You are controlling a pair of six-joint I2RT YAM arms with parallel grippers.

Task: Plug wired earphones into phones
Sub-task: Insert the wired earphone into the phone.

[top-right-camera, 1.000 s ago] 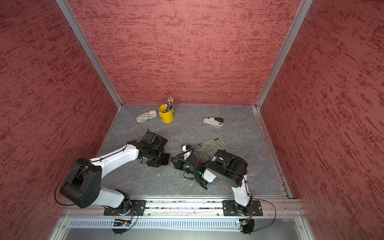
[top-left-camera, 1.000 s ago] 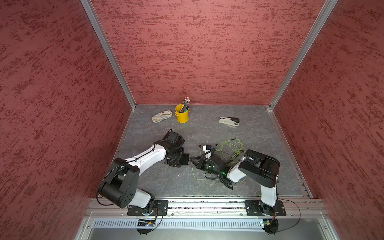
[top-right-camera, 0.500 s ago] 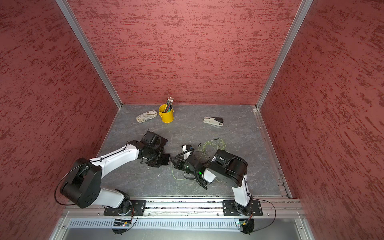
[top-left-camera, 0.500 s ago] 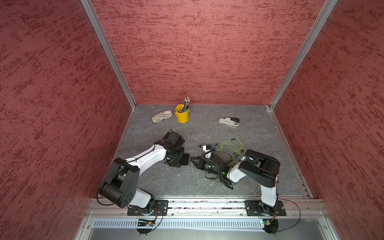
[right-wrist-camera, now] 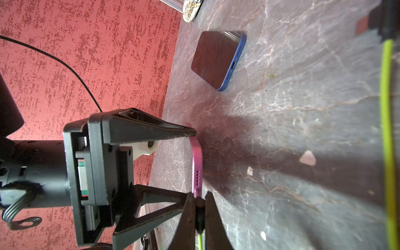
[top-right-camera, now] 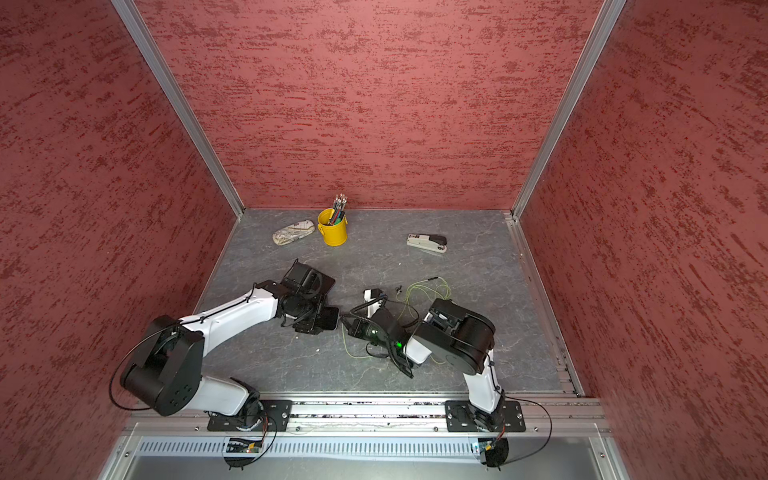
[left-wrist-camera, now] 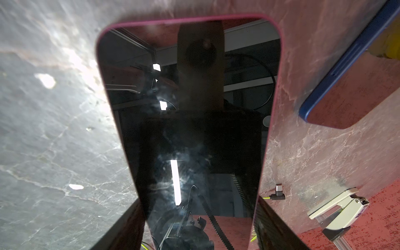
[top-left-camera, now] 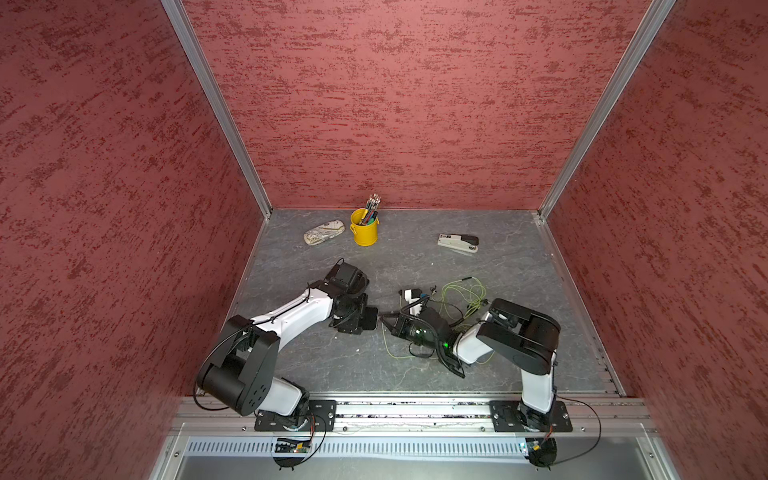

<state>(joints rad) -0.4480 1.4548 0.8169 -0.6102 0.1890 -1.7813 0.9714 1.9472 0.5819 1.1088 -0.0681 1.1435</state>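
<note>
Nothing moved since a second earlier: left gripper (left-wrist-camera: 199, 201) clasped the pink-edged glossy black phone (left-wrist-camera: 190, 97) by its sides mid-table; right gripper (right-wrist-camera: 199, 200) pinched the small black lime-cabled plug (right-wrist-camera: 199, 211) at its bottom edge. Alignment couldn't be seen, so a skewed push risked bending the plug or skidding the phone.

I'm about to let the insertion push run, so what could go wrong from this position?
The right gripper pinches the plug near the middle of the pink-edged phone's bottom edge; pushing now may scrape the frame instead of entering a port.
Slack green cable passes close by the right arm and loops beside it in both top views; it could snag and tug the plug askew.
</note>
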